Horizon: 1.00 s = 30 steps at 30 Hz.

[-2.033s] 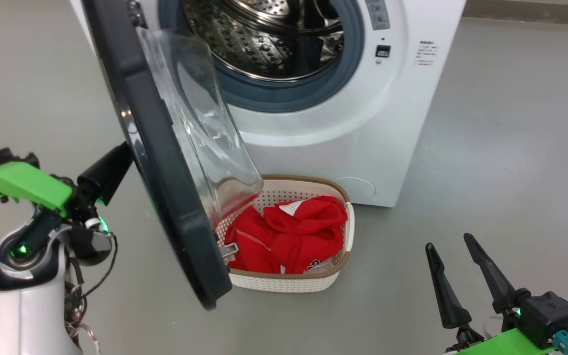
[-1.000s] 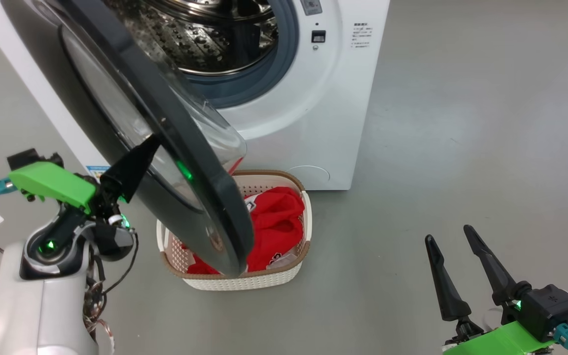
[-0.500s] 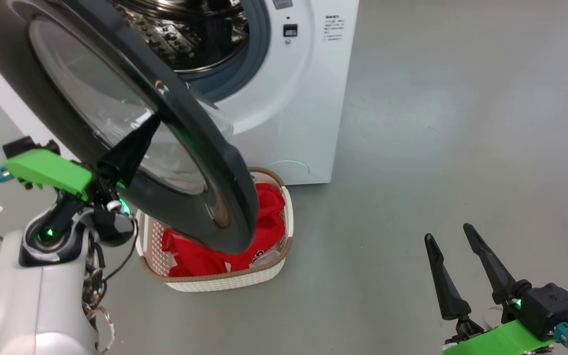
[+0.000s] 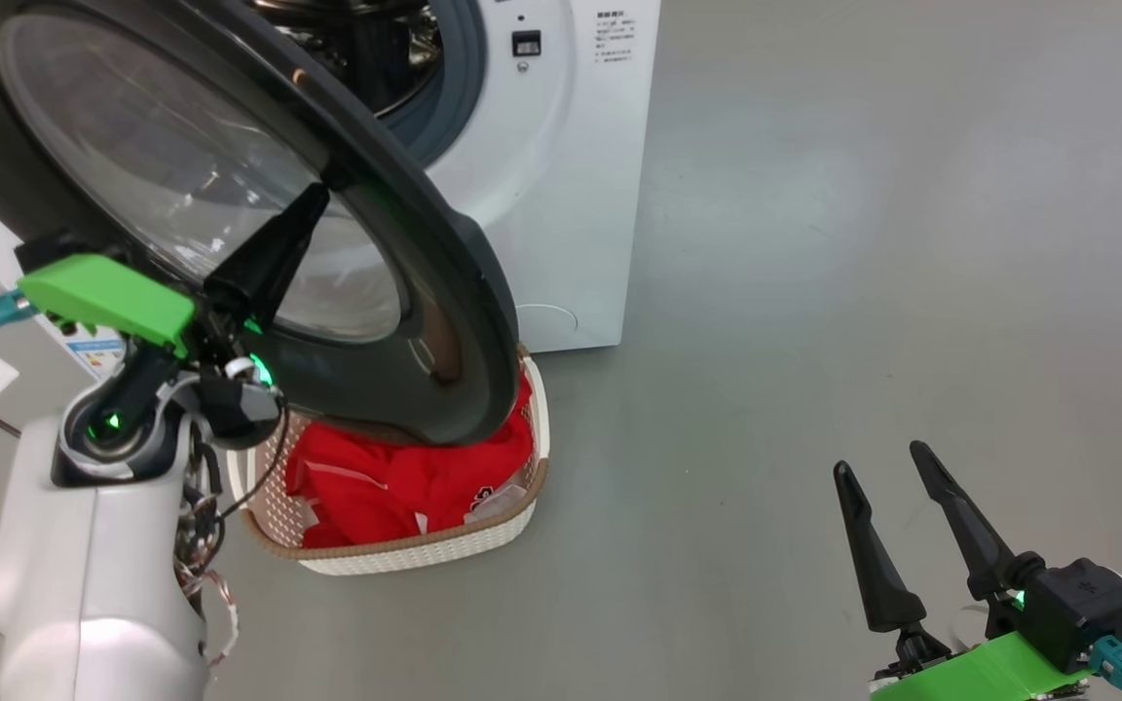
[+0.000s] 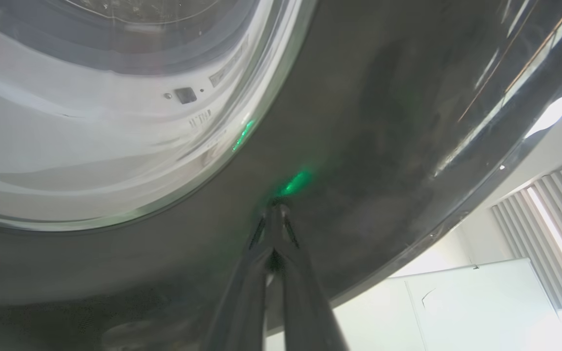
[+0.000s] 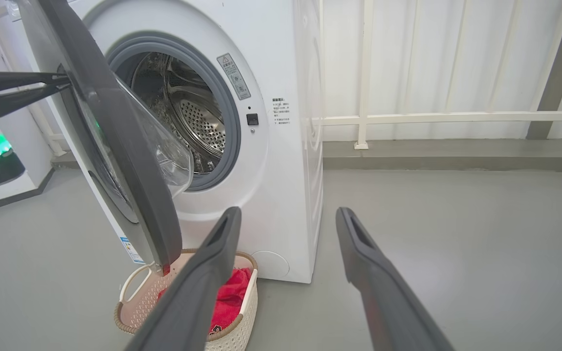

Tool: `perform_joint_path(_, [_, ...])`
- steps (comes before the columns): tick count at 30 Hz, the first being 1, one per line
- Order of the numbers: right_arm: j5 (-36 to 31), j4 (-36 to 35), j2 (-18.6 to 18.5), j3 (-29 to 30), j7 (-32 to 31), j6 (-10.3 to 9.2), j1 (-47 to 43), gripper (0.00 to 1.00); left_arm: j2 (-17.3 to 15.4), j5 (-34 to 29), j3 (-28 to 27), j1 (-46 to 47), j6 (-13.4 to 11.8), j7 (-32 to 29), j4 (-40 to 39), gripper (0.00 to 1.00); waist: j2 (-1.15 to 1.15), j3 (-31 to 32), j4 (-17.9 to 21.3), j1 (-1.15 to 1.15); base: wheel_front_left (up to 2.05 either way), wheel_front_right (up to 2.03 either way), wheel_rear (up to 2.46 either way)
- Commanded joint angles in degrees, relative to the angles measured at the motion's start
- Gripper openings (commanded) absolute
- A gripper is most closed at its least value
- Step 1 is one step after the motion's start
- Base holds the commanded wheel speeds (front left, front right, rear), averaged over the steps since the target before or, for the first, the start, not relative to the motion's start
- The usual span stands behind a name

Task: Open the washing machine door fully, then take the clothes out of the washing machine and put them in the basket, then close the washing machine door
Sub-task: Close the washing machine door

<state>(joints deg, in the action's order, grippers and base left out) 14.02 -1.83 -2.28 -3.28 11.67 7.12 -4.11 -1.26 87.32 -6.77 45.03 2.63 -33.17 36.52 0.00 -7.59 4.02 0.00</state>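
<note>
Door (image 4: pixel 444 273) stands part open, swung out from washer (image 4: pixel 561 195). Left gripper (image 4: pixel 320 193) has its 2 fingers pressed together, nothing between them. In the left wrist view its tips (image 5: pixel 277 207) touch the door's (image 5: pixel 359 122) outer black rim, with the glass window just beside the jaws on their left. The right wrist view shows the same contact from the side: left gripper (image 6: pixel 64 80) pokes the outer face of the door (image 6: pixel 120 146).

Right gripper (image 4: pixel 878 460) has its jaws spread wide and empty, hovering over bare floor (image 4: pixel 814 292), well apart from everything. Along its fingers in the right wrist view (image 6: pixel 288 214), the washer (image 6: pixel 281 185) is straight ahead of the jaws with the drum (image 6: pixel 198 126) exposed; the door is ahead and to their left.

Basket (image 4: pixel 405 560) sits on the floor touching or just beside the washer front, under the door's lower edge, below the left jaws. Clothes (image 4: pixel 395 487), red, lie inside the basket. From the right jaws, the basket (image 6: pixel 232 336) and clothes (image 6: pixel 230 297) lie ahead-left, partly hidden behind the left finger.
</note>
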Motion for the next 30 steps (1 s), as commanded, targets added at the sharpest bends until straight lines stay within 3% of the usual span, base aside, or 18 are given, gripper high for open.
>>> perform_joint_path(1, [-0.26, -1.24, -0.6, -1.65, 0.58, 0.36, 2.8, 1.0, -1.67, 0.18, -0.95, 2.39, 0.85, 0.11, -1.22, 0.0, 0.0, -0.28, 0.27, 0.0, 0.0, 0.0, 0.0])
perform_joint_path(30, [-0.04, -0.54, -0.6, -2.76, 1.68, 0.36, 5.92, 1.0, -2.59, -1.26, -1.38, 13.35, 3.74, 3.66, 5.29, 0.0, 0.0, -7.7, 4.47, 0.0, 0.0, 0.0, 0.0])
